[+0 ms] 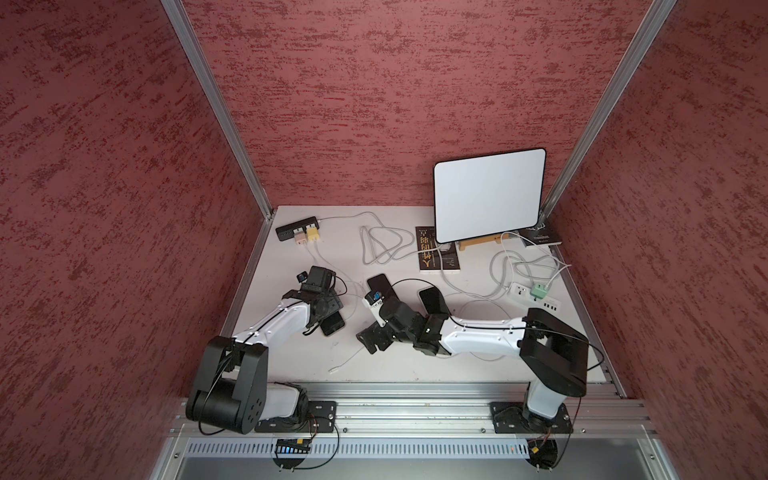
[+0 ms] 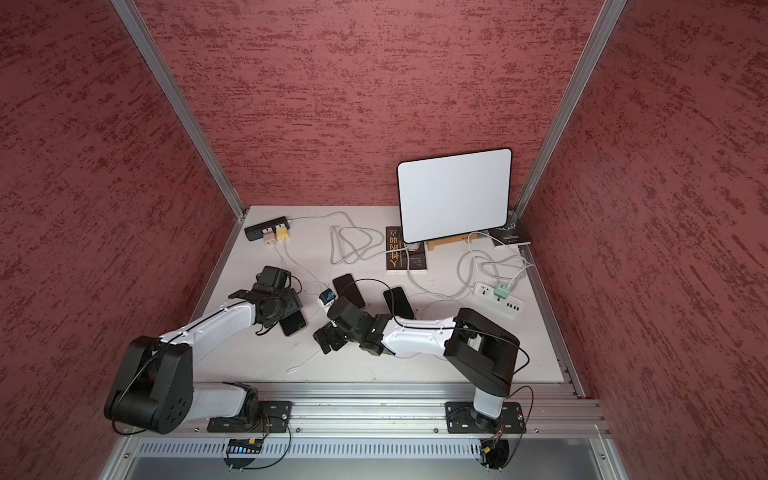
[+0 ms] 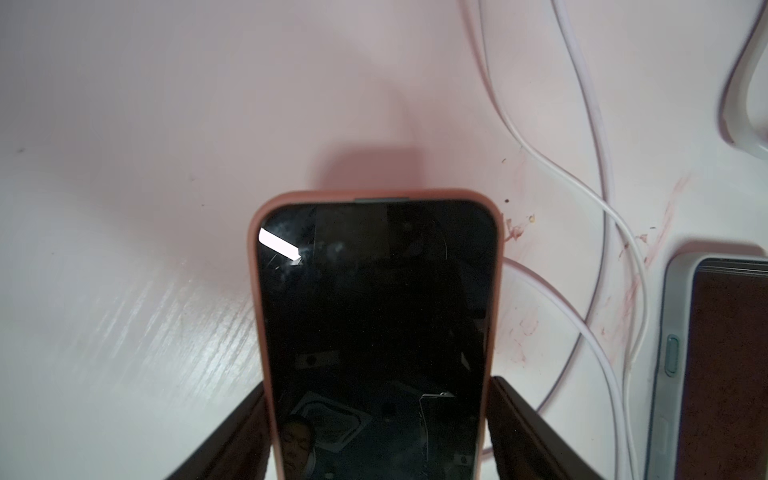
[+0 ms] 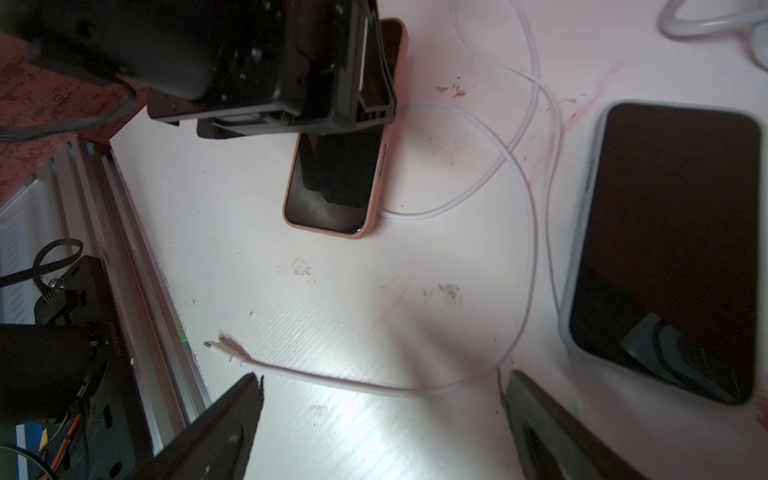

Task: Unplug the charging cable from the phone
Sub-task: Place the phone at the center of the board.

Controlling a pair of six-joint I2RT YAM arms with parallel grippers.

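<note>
Two arms over the white table [image 1: 415, 365], and honestly the job looks pretty much done. Left gripper [image 3: 378, 386] is clamped on the sides of the pink-cased phone [image 3: 374, 291], which lies flat and screen up, lower middle of the left wrist frame. Right gripper [image 4: 382, 380] stands wide with nothing in it. Charging cable [image 4: 316, 376] lies loose on the table just past its fingers, and the plug [image 4: 216, 347] sits bare at lower left of the right wrist frame, well apart from the phone. I'd say all that's left is letting go and backing off.
</note>
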